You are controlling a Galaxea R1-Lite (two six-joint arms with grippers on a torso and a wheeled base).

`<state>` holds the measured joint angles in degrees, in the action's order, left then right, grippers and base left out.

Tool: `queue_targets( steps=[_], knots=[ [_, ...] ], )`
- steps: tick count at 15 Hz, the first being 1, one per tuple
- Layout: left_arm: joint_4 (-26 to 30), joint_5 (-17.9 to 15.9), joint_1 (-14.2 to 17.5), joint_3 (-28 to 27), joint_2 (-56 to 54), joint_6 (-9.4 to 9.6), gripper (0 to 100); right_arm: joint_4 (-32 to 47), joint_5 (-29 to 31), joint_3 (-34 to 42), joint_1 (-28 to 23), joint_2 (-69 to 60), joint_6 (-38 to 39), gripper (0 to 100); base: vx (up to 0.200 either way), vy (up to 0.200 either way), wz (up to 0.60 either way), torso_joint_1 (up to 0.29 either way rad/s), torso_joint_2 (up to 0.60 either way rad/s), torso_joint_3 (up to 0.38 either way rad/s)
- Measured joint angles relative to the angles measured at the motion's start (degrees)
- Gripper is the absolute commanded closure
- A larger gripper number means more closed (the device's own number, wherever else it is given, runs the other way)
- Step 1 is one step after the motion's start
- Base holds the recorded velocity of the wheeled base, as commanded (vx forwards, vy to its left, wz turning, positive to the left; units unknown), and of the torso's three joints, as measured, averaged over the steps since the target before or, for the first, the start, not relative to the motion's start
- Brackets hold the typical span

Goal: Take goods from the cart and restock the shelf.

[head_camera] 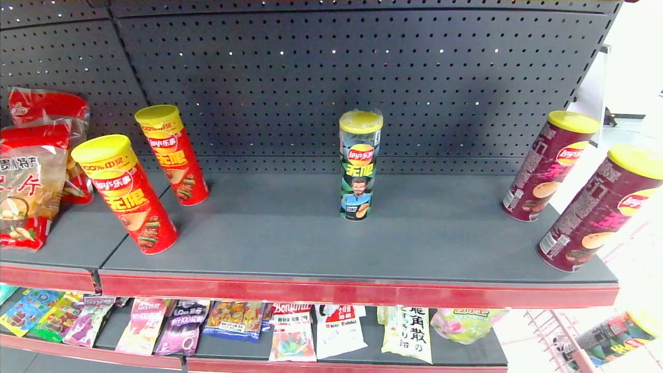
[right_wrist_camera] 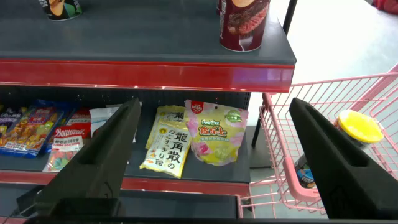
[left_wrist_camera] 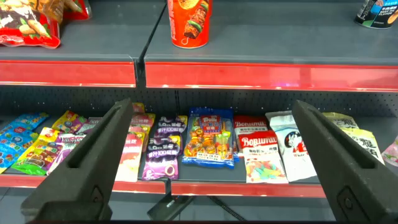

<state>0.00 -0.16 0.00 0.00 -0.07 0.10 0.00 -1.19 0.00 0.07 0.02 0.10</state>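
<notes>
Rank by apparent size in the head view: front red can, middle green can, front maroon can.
1. Front maroon can, cut by the picture's edge.
2. Front red can, nearly alike.
3. Middle green can, smallest-looking; it stands farther back, so true sizes may match.

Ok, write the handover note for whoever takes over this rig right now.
Left gripper: open, empty, facing the snack bags on the lower level.
Right gripper: open, empty, low beside the cart.
Shelf: two red cans on the left, one green can in the middle, two maroon cans on the right, all upright.
Cart: at the shelf's right end, with a yellow-lidded can inside.
Done: five cans stand on the shelf.
Left: pick the can from the cart, probably with the right gripper, and stand it in a shelf gap.
</notes>
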Motion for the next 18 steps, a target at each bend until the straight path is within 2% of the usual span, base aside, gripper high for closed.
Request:
queue_targets(
  steps=[9,12,17,18],
  knots=[
    [0.0,0.0,0.0,0.0,0.0,0.01,0,0.0,0.0,0.0,0.0,0.0,0.0,0,0.000,0.000,0.00,0.000,0.00,0.000],
    [0.0,0.0,0.0,0.0,0.0,0.04,0,0.0,0.0,0.0,0.0,0.0,0.0,0,-0.200,0.000,0.00,0.010,0.01,0.002],
    [0.0,0.0,0.0,0.0,0.0,0.06,0,0.0,0.0,0.0,0.0,0.0,0.0,0,0.000,0.000,0.00,0.000,0.00,0.000],
    [0.0,0.0,0.0,0.0,0.0,0.06,0,0.0,0.0,0.0,0.0,0.0,0.0,0,0.000,-0.200,0.00,0.017,0.00,-0.002]
  ],
)
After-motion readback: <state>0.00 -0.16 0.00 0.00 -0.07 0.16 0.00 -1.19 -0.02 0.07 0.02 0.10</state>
